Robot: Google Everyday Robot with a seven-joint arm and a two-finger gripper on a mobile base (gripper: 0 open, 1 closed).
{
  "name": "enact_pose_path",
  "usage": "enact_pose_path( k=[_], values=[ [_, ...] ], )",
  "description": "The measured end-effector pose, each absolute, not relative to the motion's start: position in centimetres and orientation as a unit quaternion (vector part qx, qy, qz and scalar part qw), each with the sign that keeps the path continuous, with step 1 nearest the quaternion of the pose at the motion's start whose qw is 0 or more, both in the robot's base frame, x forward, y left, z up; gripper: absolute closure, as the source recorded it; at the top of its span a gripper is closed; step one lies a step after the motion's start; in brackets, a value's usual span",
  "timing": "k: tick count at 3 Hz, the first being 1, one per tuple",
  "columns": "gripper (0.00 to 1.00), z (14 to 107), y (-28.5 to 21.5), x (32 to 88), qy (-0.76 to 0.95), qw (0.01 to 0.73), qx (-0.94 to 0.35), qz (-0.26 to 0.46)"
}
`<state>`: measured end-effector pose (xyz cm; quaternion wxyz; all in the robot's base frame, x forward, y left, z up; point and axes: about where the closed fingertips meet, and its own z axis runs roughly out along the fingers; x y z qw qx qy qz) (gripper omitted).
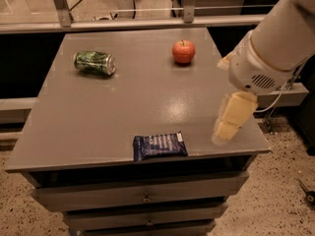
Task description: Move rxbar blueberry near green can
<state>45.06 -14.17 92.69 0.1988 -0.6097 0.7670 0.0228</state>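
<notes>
The rxbar blueberry (pixel 160 145) is a flat dark-blue wrapper with pale lettering, lying at the table's front edge, a little right of centre. The green can (pixel 94 63) lies on its side at the back left of the table. My gripper (pixel 230 119), pale yellow below a white arm (pixel 275 43), hangs over the table's right front part. It is to the right of the bar, apart from it, and holds nothing that I can see.
A red apple (pixel 183 51) stands at the back right of the grey table (pixel 123 107). Drawers (pixel 142 196) sit under the tabletop. A rail with posts (pixel 147 21) runs behind the table. Speckled floor lies to the right.
</notes>
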Motion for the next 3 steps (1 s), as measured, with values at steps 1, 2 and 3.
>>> enact_pose_path(
  k=[1,2,3],
  values=[
    [0.0,90.4,-9.6,46.0,0.761,0.214,-0.609,0.057],
    [0.0,88.5,-6.3,45.6,0.759,0.212,-0.609,0.089],
    [0.0,86.7,-4.3,44.6,0.756,0.212,-0.611,0.101]
  ],
)
